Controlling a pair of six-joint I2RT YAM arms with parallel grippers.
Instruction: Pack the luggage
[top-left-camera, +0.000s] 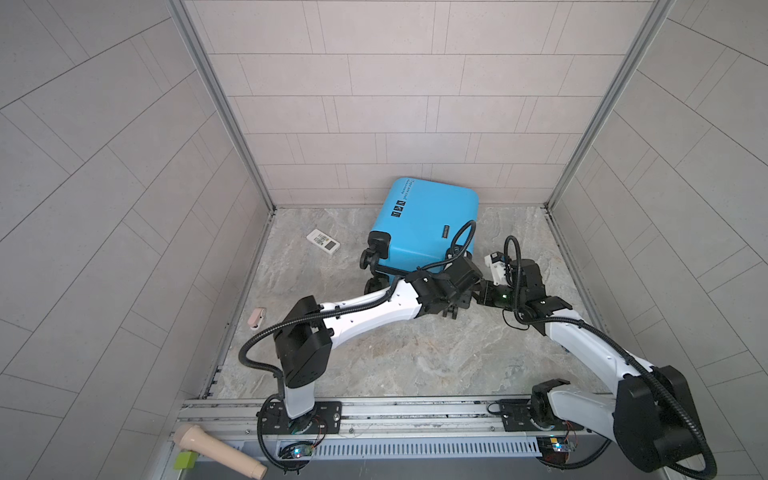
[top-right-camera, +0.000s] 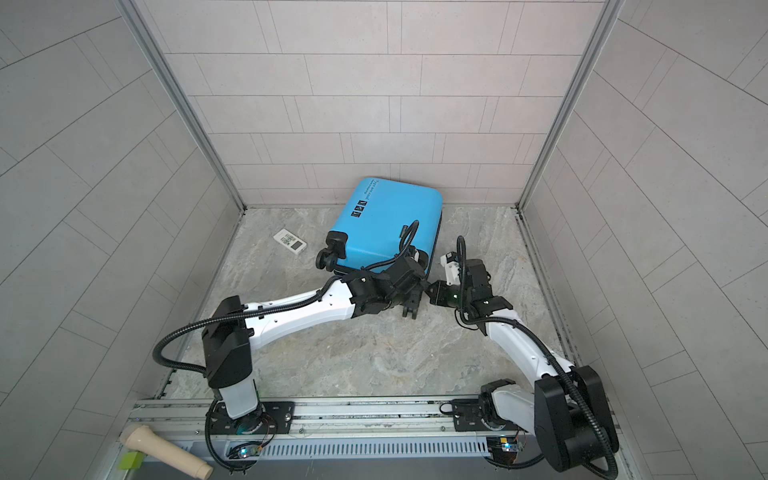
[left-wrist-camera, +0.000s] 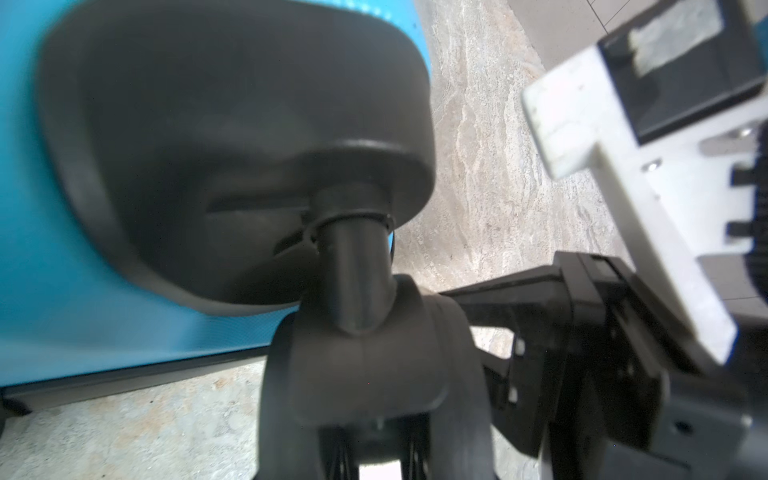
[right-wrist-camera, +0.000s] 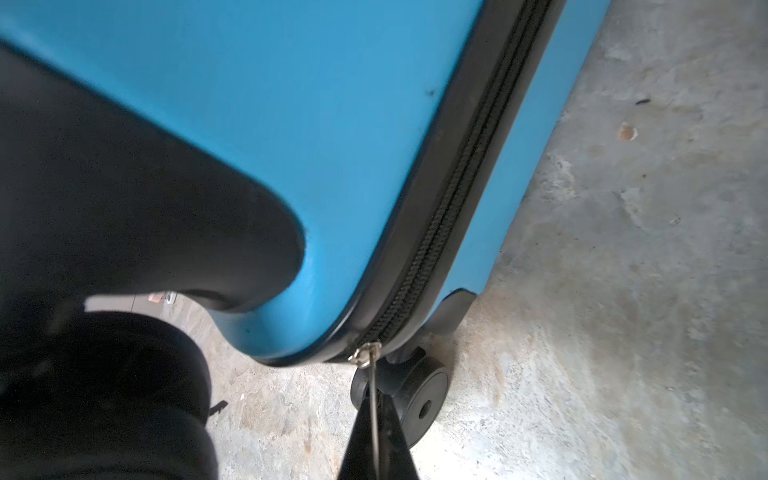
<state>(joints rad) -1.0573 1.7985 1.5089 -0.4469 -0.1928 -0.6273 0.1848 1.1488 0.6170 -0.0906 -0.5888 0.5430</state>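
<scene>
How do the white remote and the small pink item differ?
The remote is white with buttons and a display; the pink item is smaller, no markings visible. The remote lies near the luggage; the pink item at the left edge of the floor. Both lie outside the luggage.

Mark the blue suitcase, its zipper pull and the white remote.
Blue hard-shell suitcase (top-left-camera: 428, 224): in a top view, upper shell.
Thin metal zipper pull (right-wrist-camera: 365, 354): right wrist view, its silver ring.
White rectangular remote (top-left-camera: 323, 242): in a top view, middle.

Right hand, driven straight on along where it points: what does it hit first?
The right hand, shut on the thin metal zipper pull, would likely meet the silver zipper slider on the bright-blue hard-shell suitcase corner first; depth is unclear.
</scene>
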